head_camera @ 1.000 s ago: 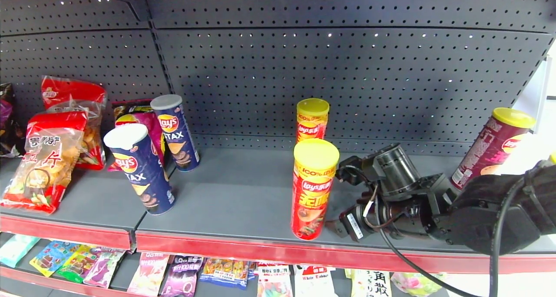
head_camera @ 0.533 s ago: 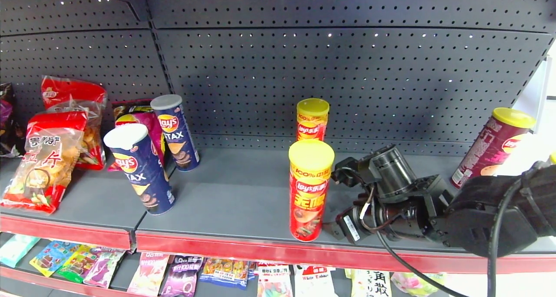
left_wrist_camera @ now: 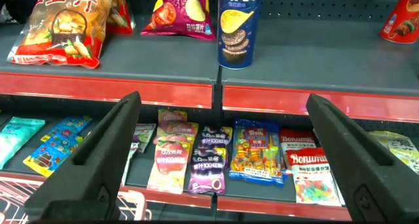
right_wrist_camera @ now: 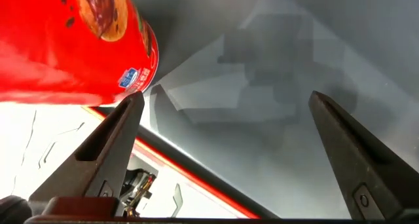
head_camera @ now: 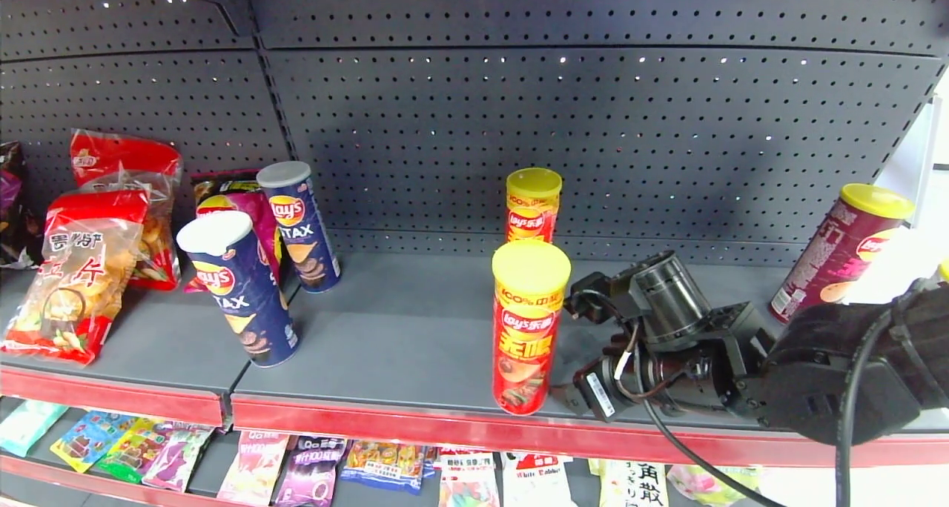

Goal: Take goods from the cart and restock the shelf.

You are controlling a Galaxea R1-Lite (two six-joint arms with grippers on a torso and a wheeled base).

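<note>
A red chip can with a yellow lid [head_camera: 528, 329] stands upright near the front lip of the grey shelf [head_camera: 400, 344]. My right gripper [head_camera: 572, 397] lies low on the shelf just to the right of the can's base. In the right wrist view its fingers [right_wrist_camera: 111, 152] are spread open around bare shelf, and the red can [right_wrist_camera: 72, 40] sits outside them, close to one finger. My left gripper [left_wrist_camera: 224, 99] is open below shelf height, facing the red shelf edge [left_wrist_camera: 163, 86].
A second red can [head_camera: 532, 204] stands behind the first. A maroon can [head_camera: 838, 251] leans at the far right. Two blue cans [head_camera: 237, 299] [head_camera: 300, 225] and snack bags [head_camera: 74, 270] fill the left. Small packets [left_wrist_camera: 209, 158] line the lower shelf.
The front red can has gone from slightly tilted to upright and shifted a little left. My right gripper has slid slightly left and toward the shelf's front edge.
</note>
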